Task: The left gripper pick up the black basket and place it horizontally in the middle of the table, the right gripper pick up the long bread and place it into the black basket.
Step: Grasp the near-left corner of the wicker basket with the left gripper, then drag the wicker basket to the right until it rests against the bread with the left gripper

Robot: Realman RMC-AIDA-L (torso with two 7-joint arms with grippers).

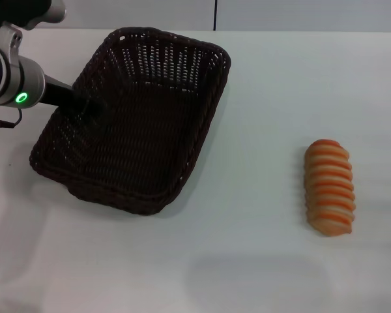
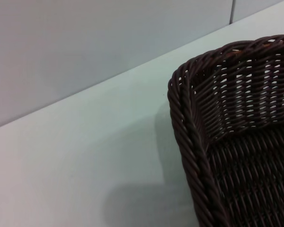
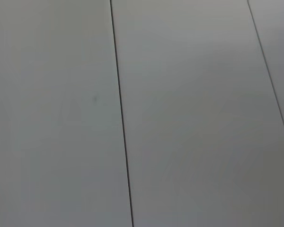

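The black basket lies slantwise on the left half of the white table, its long side running from near left to far right. My left gripper reaches in from the left and sits at the basket's left long rim, dark against the weave. The left wrist view shows one rounded basket corner with its braided rim and the bare table beside it. The long bread, with orange and cream ridges, lies alone on the right side of the table, well apart from the basket. My right gripper is out of view.
The left arm's silver segment with the green ring light hangs over the table's far left edge. A pale wall with a dark seam fills the right wrist view.
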